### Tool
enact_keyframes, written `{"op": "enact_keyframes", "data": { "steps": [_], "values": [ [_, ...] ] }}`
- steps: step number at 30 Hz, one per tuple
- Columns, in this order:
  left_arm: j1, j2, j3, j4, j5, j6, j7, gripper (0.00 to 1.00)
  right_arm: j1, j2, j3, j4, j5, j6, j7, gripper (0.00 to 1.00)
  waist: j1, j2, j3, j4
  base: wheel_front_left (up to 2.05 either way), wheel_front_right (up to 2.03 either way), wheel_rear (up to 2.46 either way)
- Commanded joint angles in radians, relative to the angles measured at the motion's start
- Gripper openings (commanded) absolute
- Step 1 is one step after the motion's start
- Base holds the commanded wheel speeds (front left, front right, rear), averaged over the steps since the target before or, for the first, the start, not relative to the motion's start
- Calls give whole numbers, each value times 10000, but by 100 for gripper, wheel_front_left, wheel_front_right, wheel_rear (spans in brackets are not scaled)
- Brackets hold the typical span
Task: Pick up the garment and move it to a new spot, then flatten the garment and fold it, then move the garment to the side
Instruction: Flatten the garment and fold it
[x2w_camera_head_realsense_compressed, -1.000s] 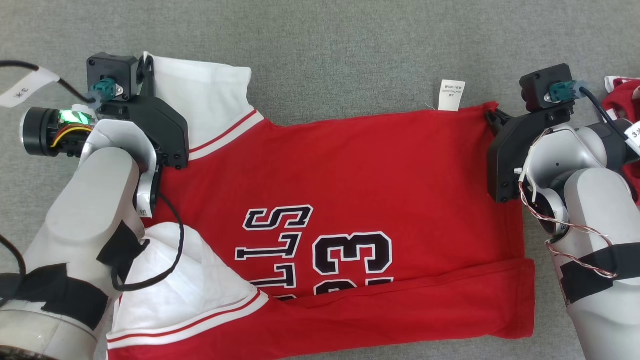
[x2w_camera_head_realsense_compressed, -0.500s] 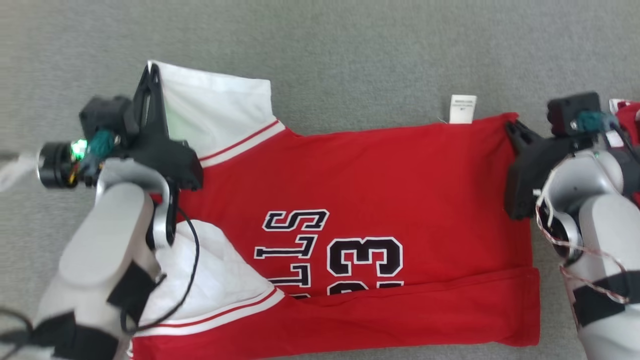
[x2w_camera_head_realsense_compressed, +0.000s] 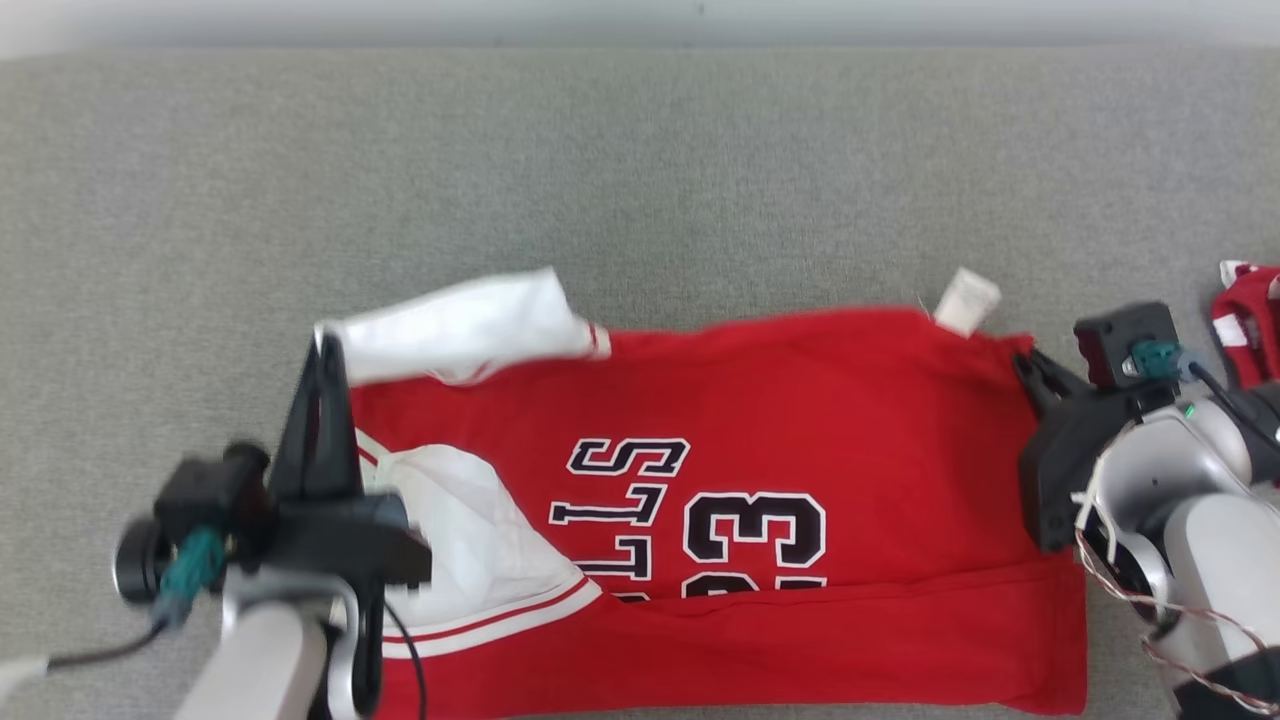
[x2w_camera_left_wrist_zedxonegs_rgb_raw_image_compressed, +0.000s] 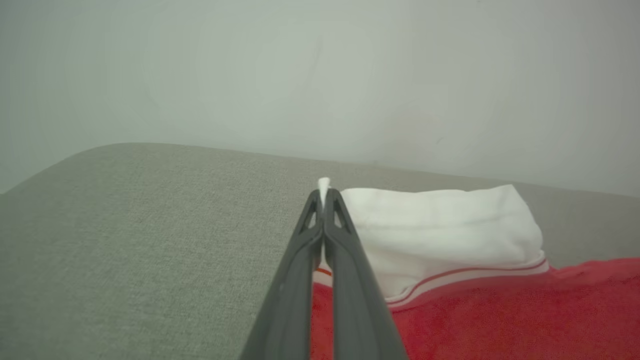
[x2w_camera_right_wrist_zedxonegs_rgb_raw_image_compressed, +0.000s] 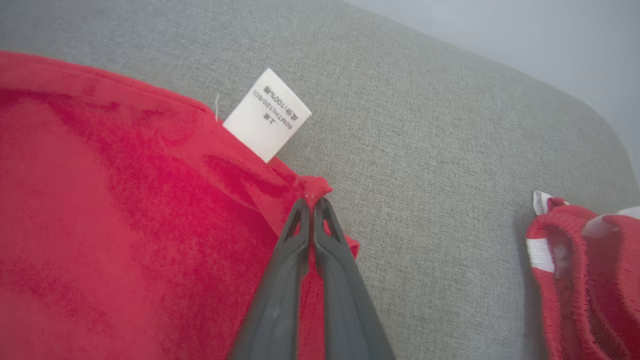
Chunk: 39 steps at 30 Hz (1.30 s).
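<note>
- Two tools held the garment (x2w_camera_head_realsense_compressed: 800, 400) in the head view. The left tool (x2w_camera_head_realsense_compressed: 324, 350) was pressed together on the far corner of the white sleeve (x2w_camera_head_realsense_compressed: 470, 325). The right tool (x2w_camera_head_realsense_compressed: 1028, 365) was pinching the far right hem corner. The garment, a red jersey, lay on the near half of the grey bench (x2w_camera_head_realsense_compressed: 640, 170), well short of its far edge.
- Also in the head view, the jersey was spread mostly flat. Its near long edge was already turned over as a band (x2w_camera_head_realsense_compressed: 800, 640) that covered the lower part of the numbers. Moving and flattening therefore looked done, with one lengthwise fold made. The far edge was raised at both corners, which I judged to be the start of a second fold toward the near edge.
- In the left wrist view, the left tool (x2w_camera_left_wrist_zedxonegs_rgb_raw_image_compressed: 324, 197) was shut tight, with a sliver of white cloth poking out past the tips. The sleeve was bunched just beside it.
- In the right wrist view, the right tool (x2w_camera_right_wrist_zedxonegs_rgb_raw_image_compressed: 312, 202) was closed on a red corner, with the care label (x2w_camera_right_wrist_zedxonegs_rgb_raw_image_compressed: 267, 115) just beside it. Another red cloth (x2w_camera_right_wrist_zedxonegs_rgb_raw_image_compressed: 585, 270) lay apart, toward the bench's right edge.
- By my judgement, what remained was laying the far edge over, any further folds, and moving the jersey aside.
</note>
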Motion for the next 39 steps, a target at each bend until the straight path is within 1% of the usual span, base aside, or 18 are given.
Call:
{"op": "enact_keyframes", "data": {
  "steps": [1, 6, 11, 12, 16, 21, 28, 39],
  "values": [
    [449, -3, 67, -219, -52, -23, -27, 0, 222, -190, 92, -16, 129, -22, 102, 0, 1, 0, -234, 66, 0, 0, 0],
    [1737, -34, 39, -877, -307, -125, -28, 0, 612, -986, 861, -119, 608, -22, 501, 0, 1, 0, -620, 100, 0, 0, 0],
    [2652, -141, 166, -1348, -685, 67, 1, 0, 738, -1690, 1399, -209, 1108, -22, 795, 0, 1, 0, -916, 139, 0, 0, 0],
    [2936, -101, 222, -1546, -787, 119, 27, 0, 766, -1989, 1601, -286, 1226, -22, 899, 0, 1, 0, -1001, 167, 0, 0, 0],
    [3378, -107, 170, -1881, -1019, 115, 177, 0, 825, -2606, 2227, -533, 1575, -22, 1196, 0, 1, 0, -1111, 213, 0, 0, 0],
    [3762, -226, 46, -2059, -1208, 185, 307, 0, 833, -3149, 2769, -692, 2257, -22, 1572, 0, 1, 0, -1193, 294, 0, 0, 0],
    [4251, -318, 7, -2225, -1400, 240, 337, 0, 874, -3538, 2636, -761, 2579, -22, 1654, 0, 1, 0, -1254, 366, 0, 0, 0],
    [4798, -90, -4, -2030, -1729, 259, 701, 0, 1317, -3851, 2715, -1027, 2725, -22, 2028, 0, 1, 0, -1296, 488, 0, 0, 0]
  ]
}}
